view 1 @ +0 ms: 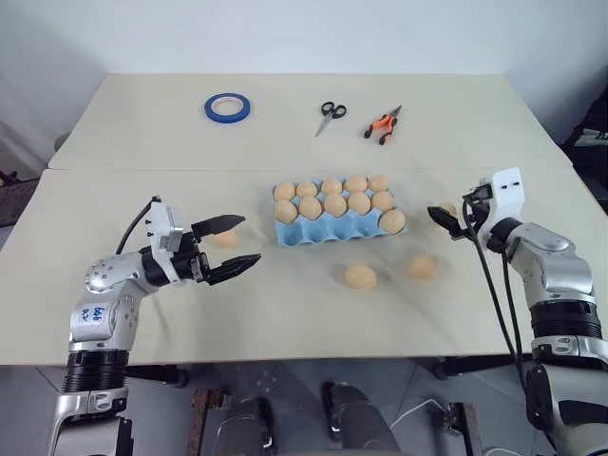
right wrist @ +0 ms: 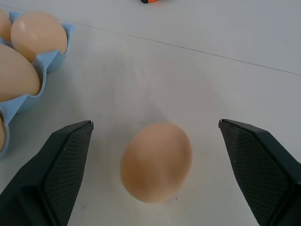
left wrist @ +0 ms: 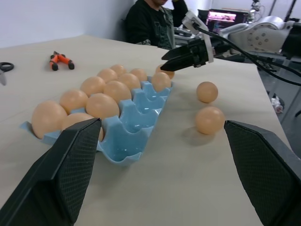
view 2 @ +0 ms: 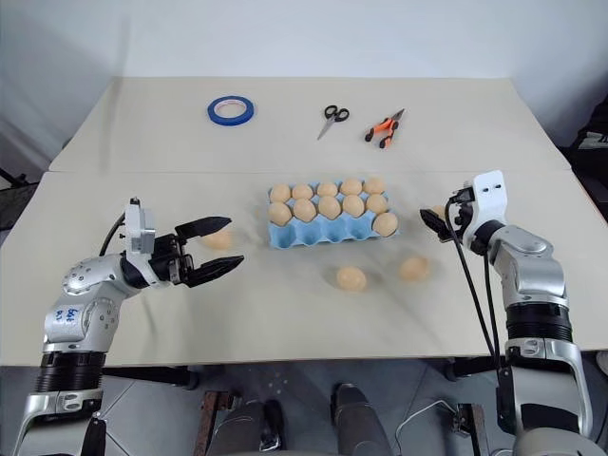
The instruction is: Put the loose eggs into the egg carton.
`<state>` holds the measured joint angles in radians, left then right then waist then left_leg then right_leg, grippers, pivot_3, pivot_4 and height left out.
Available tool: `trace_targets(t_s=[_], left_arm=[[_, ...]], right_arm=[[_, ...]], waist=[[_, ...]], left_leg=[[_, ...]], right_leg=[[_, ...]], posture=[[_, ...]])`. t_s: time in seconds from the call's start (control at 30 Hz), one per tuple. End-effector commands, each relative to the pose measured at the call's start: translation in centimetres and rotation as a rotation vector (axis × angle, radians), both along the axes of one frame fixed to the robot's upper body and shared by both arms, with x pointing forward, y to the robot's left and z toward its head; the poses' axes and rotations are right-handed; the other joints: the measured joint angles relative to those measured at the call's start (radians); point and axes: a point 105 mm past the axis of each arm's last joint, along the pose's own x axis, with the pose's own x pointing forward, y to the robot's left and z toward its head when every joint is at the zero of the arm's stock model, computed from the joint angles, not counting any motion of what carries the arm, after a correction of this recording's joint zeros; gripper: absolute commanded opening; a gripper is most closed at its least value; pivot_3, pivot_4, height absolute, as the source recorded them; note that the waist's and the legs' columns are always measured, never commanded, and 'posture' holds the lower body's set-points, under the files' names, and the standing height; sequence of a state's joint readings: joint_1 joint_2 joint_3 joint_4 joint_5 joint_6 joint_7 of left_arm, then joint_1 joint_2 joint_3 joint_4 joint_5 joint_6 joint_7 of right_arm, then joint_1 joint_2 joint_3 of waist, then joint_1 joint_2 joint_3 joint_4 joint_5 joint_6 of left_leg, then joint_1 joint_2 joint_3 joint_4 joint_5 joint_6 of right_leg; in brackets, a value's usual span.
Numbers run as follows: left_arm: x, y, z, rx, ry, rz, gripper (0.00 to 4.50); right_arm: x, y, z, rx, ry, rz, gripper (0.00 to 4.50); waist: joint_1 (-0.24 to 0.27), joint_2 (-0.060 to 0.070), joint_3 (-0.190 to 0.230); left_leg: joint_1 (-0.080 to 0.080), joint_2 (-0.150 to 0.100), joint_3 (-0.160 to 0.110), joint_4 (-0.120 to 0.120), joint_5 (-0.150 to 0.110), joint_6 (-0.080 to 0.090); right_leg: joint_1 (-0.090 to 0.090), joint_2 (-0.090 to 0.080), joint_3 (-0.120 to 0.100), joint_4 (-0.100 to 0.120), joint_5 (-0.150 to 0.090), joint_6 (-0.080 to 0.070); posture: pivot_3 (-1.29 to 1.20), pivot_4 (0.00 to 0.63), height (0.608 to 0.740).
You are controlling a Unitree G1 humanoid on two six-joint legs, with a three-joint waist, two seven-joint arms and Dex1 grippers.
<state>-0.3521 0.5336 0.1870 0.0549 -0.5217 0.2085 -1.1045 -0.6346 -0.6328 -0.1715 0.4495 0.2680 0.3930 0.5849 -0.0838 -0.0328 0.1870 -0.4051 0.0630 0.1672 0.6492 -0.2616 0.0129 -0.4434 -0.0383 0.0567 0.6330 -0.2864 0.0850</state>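
1. Your right gripper [view 1: 446,220] was wide open and held nothing. In the right wrist view one loose egg [right wrist: 156,161] lay on the table between its two black fingers [right wrist: 54,165], touching neither of them.
2. Your left gripper [view 2: 217,247] was also spread open and empty, pointing across the table toward the egg carton [view 1: 328,228]. Another loose egg [view 2: 219,239] lay just behind its fingertips; I could not tell if a finger touched it, because the upper finger hid a part of it.
3. The light blue egg carton sat in the middle of the near table [view 1: 285,313], between your two grippers. Its far rows were full of eggs. The near row was mostly empty cups, with one egg [view 1: 391,221] at its right end.
4. Two more loose eggs lay on the table in front of the carton: one [view 1: 360,276] near its right half, the other [view 1: 423,267] further to the right, closer to your right gripper.
5. On the far table you had a blue tape roll [view 1: 228,107], scissors [view 1: 330,116] and orange-handled pliers [view 1: 383,124], all well apart from the carton.
6. A person in dark clothes [left wrist: 153,23] sat beyond the table in the left wrist view.
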Motion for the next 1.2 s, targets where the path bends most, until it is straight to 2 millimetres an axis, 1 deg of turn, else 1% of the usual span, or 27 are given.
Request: trace_targets(t_s=[0.03,0.07,0.2,0.23,0.3,0.37,0.47,0.6,0.87,0.9,0.97,1.1,1.17,1.2], left_arm=[[-0.6,0.3,1.1,-0.024,-0.046,0.010,4.45],[-0.6,0.3,1.0,-0.025,-0.044,0.014,4.45],[-0.8,0.0,0.7,-0.031,-0.033,0.012,4.45],[-0.7,0.0,0.7,-0.033,-0.032,0.012,4.45],[-0.6,-0.1,0.8,-0.035,-0.032,0.012,4.45],[-0.4,-0.1,0.8,-0.035,-0.033,0.012,4.45],[-0.1,-0.1,1.0,-0.034,-0.036,0.012,4.45],[0.1,-0.1,1.1,-0.035,-0.039,0.012,4.45],[0.1,-0.1,1.1,-0.034,-0.040,0.012,4.45],[0.1,-0.1,1.1,-0.034,-0.040,0.013,4.48],[0.1,-0.1,1.1,-0.034,-0.041,0.018,4.50],[0.1,0.1,1.1,-0.034,-0.042,0.027,4.50],[0.1,0.1,1.1,-0.035,-0.042,0.029,4.50],[0.1,0.1,1.0,-0.036,-0.042,0.030,4.50]], right_arm=[[-2.3,0.0,2.5,0.001,-0.087,0.049,4.50],[-2.9,0.3,2.4,0.004,-0.083,0.068,4.50],[-7.3,3.0,0.4,0.019,0.020,0.222,4.50],[-8.1,3.4,-0.2,0.019,0.048,0.238,4.50],[-9.1,3.8,-1.0,0.011,0.083,0.245,4.50],[-9.5,3.8,-1.6,0.004,0.100,0.231,4.50],[-9.6,3.7,-2.3,0.004,0.111,0.210,4.50],[-9.1,3.6,-3.1,-0.001,0.116,0.186,4.50],[-8.4,4.0,-4.8,-0.002,0.150,0.184,4.50],[-8.4,4.0,-5.0,-0.004,0.157,0.182,4.32],[-8.3,4.1,-4.6,-0.004,0.129,0.184,3.90],[-8.4,4.1,-4.0,-0.002,0.100,0.187,2.51],[-8.4,4.1,-3.2,0.008,0.073,0.183,2.21],[-8.4,4.1,-2.8,0.012,0.060,0.181,2.19]], waist=[[0.003,0.000,0.000],[0.005,0.000,0.000],[0.010,0.000,0.000],[0.011,0.000,0.000],[0.008,0.000,0.000],[0.002,0.000,0.000],[0.001,0.000,0.000],[0.001,0.000,0.000],[0.002,0.000,0.000],[0.002,0.000,0.000],[0.002,0.000,0.000],[0.002,0.000,0.000],[0.002,0.000,0.000],[0.002,0.000,0.000]], left_leg=[[0.000,0.000,0.000,-0.001,0.000,-0.001],[0.000,0.000,-0.001,-0.001,0.000,-0.001],[-0.001,0.001,-0.002,-0.002,-0.001,-0.001],[-0.001,0.001,-0.002,-0.002,-0.001,-0.001],[-0.001,0.001,-0.001,-0.001,-0.002,0.002],[0.000,0.000,0.001,-0.001,-0.003,0.003],[0.000,0.000,0.002,0.000,-0.003,0.002],[0.000,-0.001,0.003,0.000,-0.002,0.003],[0.000,0.000,0.003,-0.002,-0.002,0.003],[0.000,0.000,0.003,-0.002,-0.002,0.003],[0.000,0.000,0.003,-0.002,-0.002,0.003],[0.000,0.000,0.003,-0.001,-0.002,0.003],[0.000,0.000,0.003,-0.001,-0.002,0.003],[0.000,0.000,0.003,-0.001,-0.002,0.003]], right_leg=[[0.000,0.000,0.000,-0.001,0.000,0.000],[0.000,0.000,0.000,-0.001,0.000,0.000],[0.000,0.001,0.000,-0.003,0.000,0.000],[0.001,0.001,0.000,-0.003,0.000,0.000],[0.001,0.001,0.000,-0.003,0.001,0.001],[0.001,0.000,0.000,-0.003,0.002,0.003],[0.001,0.000,0.000,-0.005,0.006,0.002],[0.002,-0.001,0.001,-0.007,0.006,-0.002],[0.001,0.000,0.001,-0.007,0.007,-0.001],[0.001,0.000,0.001,-0.007,0.007,-0.001],[0.001,0.000,0.001,-0.007,0.007,-0.001],[0.001,0.000,0.001,-0.007,0.007,-0.001],[0.001,0.000,0.001,-0.007,0.007,-0.001],[0.001,0.000,0.001,-0.007,0.007,-0.001]], posture=[[0.00,0.150,0.740],[0.00,0.150,0.740],[0.00,0.150,0.740],[0.00,0.150,0.740],[0.00,0.150,0.740],[0.00,0.150,0.740],[0.00,0.150,0.740],[0.00,0.150,0.740],[0.00,0.150,0.740],[0.00,0.150,0.740],[0.00,0.150,0.740],[0.00,0.150,0.740],[0.00,0.150,0.740],[0.00,0.150,0.740]])
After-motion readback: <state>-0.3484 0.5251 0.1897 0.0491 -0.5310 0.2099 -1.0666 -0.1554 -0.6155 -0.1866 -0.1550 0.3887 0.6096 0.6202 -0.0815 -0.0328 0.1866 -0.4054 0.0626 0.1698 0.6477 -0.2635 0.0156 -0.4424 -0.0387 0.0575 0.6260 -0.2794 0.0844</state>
